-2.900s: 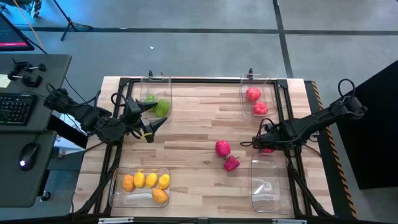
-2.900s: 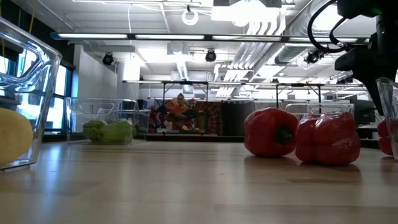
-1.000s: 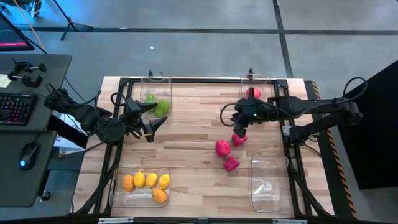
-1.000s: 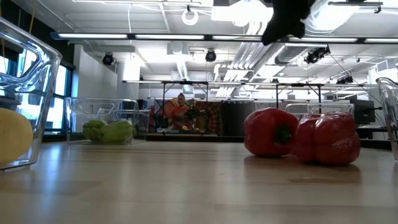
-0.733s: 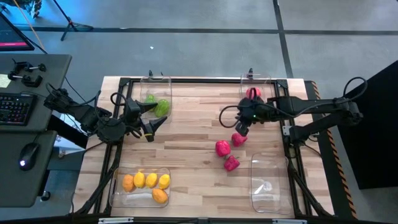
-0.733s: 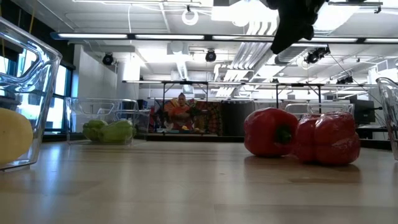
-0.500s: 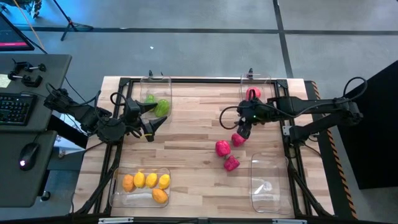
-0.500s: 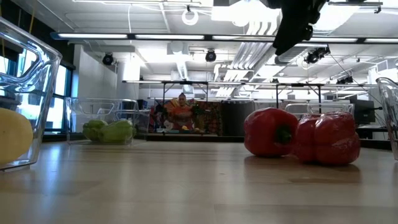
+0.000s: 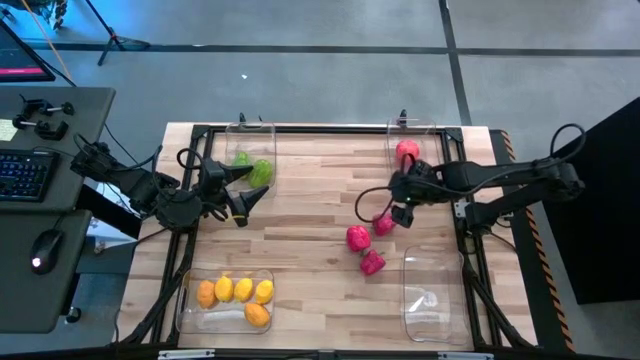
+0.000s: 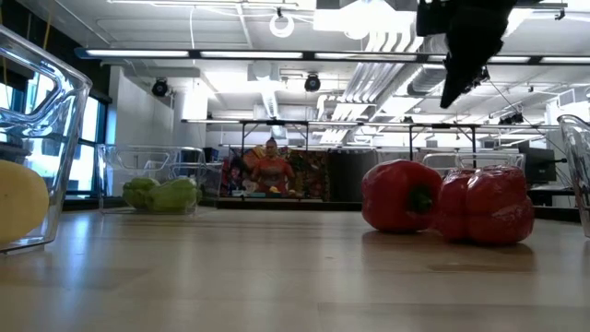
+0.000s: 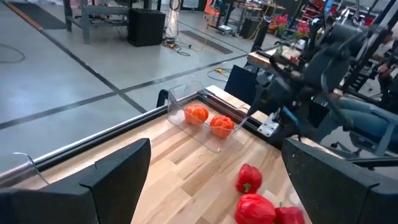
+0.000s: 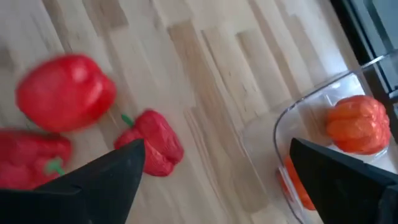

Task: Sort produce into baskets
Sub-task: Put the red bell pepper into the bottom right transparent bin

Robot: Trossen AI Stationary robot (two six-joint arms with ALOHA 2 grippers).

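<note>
On the wooden table (image 9: pixel 310 205), right of centre, three red peppers (image 9: pixel 358 238) lie loose: a small one (image 12: pixel 151 142) with its green stem toward the two bigger ones, long axis running that way. Just above hangs the right gripper (image 9: pixel 401 205), fingers spread and empty, beside the clear basket (image 9: pixel 425 150) holding two red tomatoes (image 11: pixel 210 119). The left gripper (image 9: pixel 240 195), also spread, waits near the green-produce basket (image 9: pixel 250 135).

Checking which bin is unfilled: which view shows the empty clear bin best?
The high view: the empty bin shows whole, near the right arm's side. The low view catches only its edge; the left wrist view shows just a sliver, the right wrist view none of it.
</note>
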